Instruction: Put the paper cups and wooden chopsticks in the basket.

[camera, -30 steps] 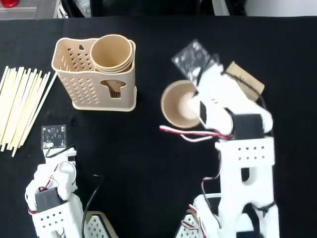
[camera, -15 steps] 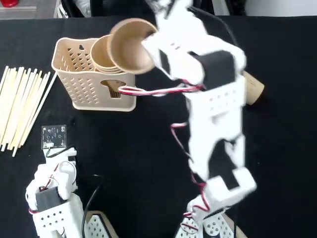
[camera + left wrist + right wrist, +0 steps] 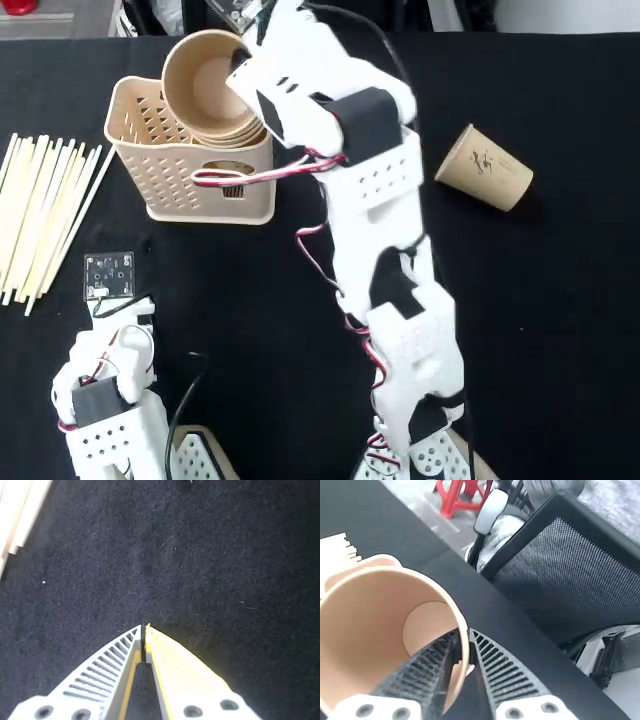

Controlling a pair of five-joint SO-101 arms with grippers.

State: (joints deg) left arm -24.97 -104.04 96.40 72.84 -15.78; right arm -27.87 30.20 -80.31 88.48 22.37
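Right gripper [image 3: 464, 636], clamped on a tan paper cup [image 3: 205, 85], is now carried over the beige perforated basket [image 3: 185, 180]; release remains.

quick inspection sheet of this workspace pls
surface: black cloth table
job's things: basket upright, stacked cups inside; held cup tilted over them; lying cup on its side on the cloth; wooden chopsticks loose beside the basket
clutter: none
grippers: left gripper shut, empty, over bare cloth; right gripper shut on the held cup's rim
cables: red and white wires hang across the basket front; black cable on the cloth
surroundings: mesh chair, red stool
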